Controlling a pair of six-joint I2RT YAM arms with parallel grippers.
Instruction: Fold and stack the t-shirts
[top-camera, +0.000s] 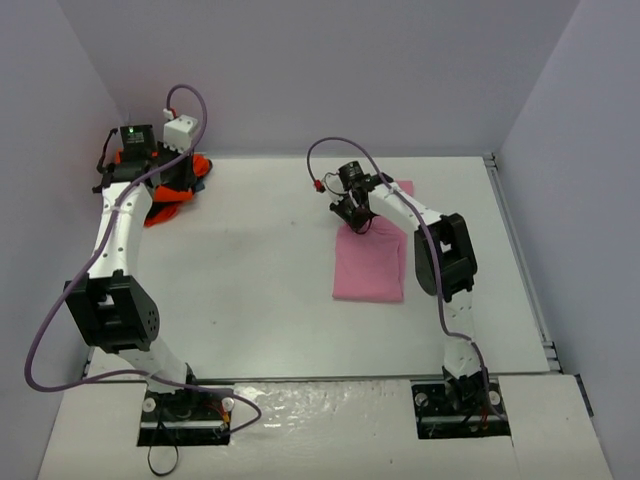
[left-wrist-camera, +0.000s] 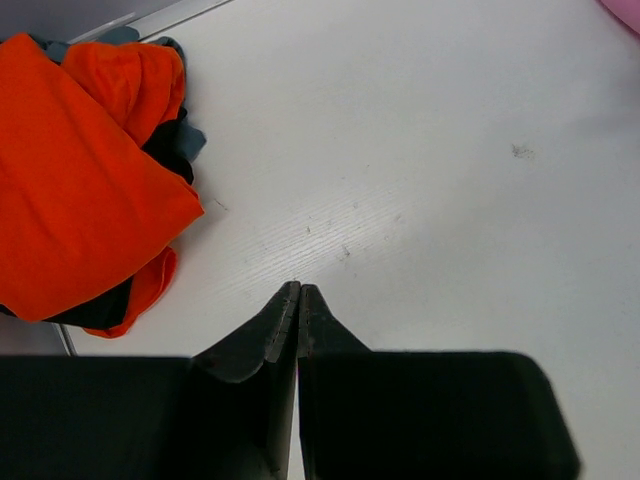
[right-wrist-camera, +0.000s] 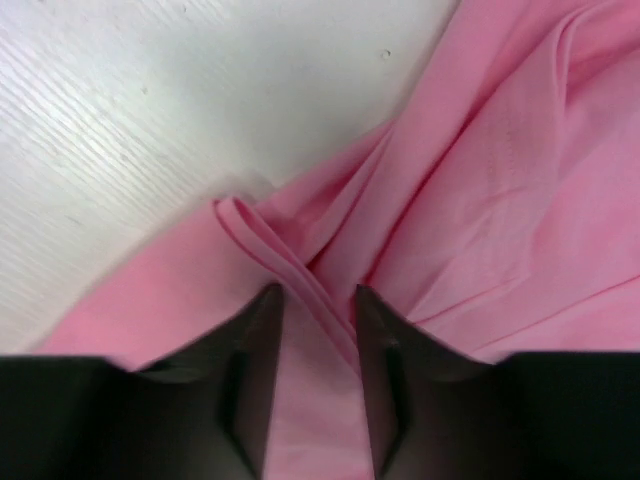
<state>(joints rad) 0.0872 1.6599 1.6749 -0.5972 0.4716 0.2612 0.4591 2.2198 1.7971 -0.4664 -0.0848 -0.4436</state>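
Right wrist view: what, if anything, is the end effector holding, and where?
The right end effector is letting go of the pink t-shirt at a raised fold near its edge.

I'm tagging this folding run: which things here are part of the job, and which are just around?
Job: plain light pink cloth t-shirt; bright orange cloth t-shirt; dark navy-black shirt bunched with the orange one.
Just around: white table; purple cables on the arms.

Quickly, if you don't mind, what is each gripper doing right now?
Left gripper: closed, holding nothing.
Right gripper: opening, releasing a fold of the pink shirt.
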